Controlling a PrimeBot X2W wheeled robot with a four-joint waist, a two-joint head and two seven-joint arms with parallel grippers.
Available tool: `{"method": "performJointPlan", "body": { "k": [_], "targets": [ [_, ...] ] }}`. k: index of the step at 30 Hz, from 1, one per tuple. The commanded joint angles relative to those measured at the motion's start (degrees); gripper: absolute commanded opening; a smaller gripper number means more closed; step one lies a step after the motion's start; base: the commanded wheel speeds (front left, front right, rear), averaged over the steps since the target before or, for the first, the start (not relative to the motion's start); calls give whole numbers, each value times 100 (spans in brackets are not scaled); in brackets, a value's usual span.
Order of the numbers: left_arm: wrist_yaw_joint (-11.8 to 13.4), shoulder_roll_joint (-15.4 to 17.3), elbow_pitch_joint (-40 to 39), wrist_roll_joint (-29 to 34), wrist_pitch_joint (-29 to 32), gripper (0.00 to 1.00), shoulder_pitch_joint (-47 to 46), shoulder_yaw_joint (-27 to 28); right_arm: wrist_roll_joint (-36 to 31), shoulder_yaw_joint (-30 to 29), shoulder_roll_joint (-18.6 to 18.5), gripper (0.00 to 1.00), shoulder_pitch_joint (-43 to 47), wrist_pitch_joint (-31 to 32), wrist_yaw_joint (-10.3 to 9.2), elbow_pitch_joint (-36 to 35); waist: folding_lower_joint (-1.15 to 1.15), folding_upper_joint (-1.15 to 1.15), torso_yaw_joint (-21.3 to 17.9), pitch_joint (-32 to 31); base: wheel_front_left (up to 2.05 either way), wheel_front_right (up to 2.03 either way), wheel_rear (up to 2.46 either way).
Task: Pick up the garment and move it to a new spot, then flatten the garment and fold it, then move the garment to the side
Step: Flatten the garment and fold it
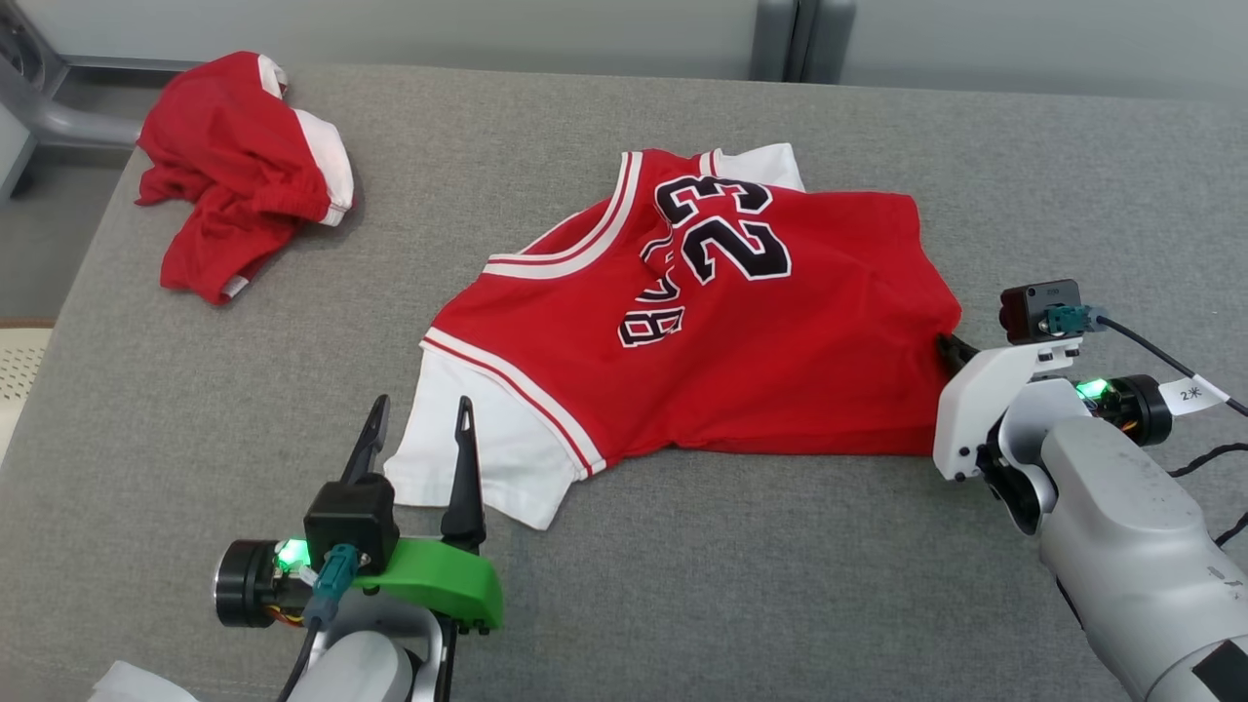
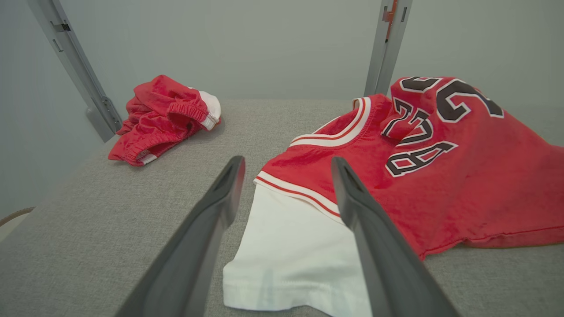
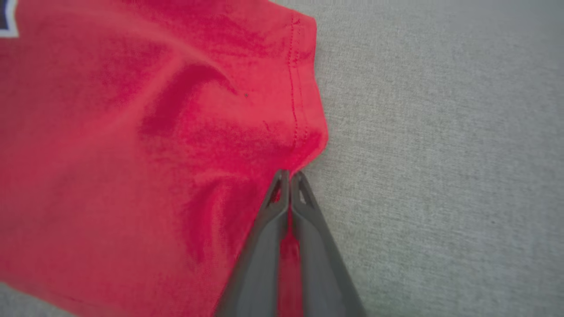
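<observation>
A red basketball jersey with white sleeves and a black number 23 (image 1: 702, 322) is lying rumpled across the middle of the grey fabric-covered table (image 1: 682, 604), its white near-left sleeve (image 2: 286, 246) spreading toward the robot. The right gripper (image 3: 288, 174) is pressing its two fingers together on the right edge of the jersey, pinching cloth just beside the stitched hem corner (image 3: 308, 132). The left gripper (image 1: 422, 402) is hovering with its fingers spread wide, one on each side of the sleeve's left edge, gripping nothing. The main risk is probably lying in that right-hand pinch: it is taking only a thin bite of cloth near the very edge, so the fabric may be slipping free as soon as the arm is lifting. How many layers it is catching cannot be told; if only the top one, the jersey may be ballooning open instead of rising as a whole. With one corner doing all the carrying, the garment could be swinging, twisting and bunching further, making the flattening harder. The spread left fingers, if closing too low, might be pushing the sleeve into a wrinkle. A crumpled pair of red shorts with white trim (image 1: 239, 175) is sitting at the far left, well apart, but dragging the jersey that way could be tangling the two.
</observation>
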Motion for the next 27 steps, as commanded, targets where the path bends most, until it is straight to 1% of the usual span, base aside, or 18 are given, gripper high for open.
{"method": "performJointPlan", "body": {
  "k": [1,6,10,17,21,26,27],
  "targets": [
    [42,61,-16,43,12,100,-63,11,29,62,-44,0,-110,-83,-8,-18,0,0,-40,-7,0,0,0],
    [81,92,-43,21,20,100,2,27,169,256,-33,0,-98,-351,-8,-208,0,0,-176,-82,0,0,0],
    [119,98,-60,-15,23,100,75,35,316,426,-124,0,143,-483,-8,-513,0,0,-306,-176,0,0,0],
    [169,154,-107,-52,18,100,188,69,630,594,-399,0,798,-361,-8,-1436,0,0,-576,-285,0,0,0],
    [195,167,-158,-41,-11,100,171,86,794,495,-551,0,1258,-236,-8,-1985,0,0,-658,-283,0,0,0],
    [207,184,-180,-42,-4,100,155,75,740,250,-579,0,1672,-138,-8,-2406,0,0,-712,-242,0,0,0],
    [205,185,-175,-43,-1,100,145,70,689,190,-563,6,1724,-130,-8,-2457,0,0,-714,-236,0,0,0]
  ]
}}
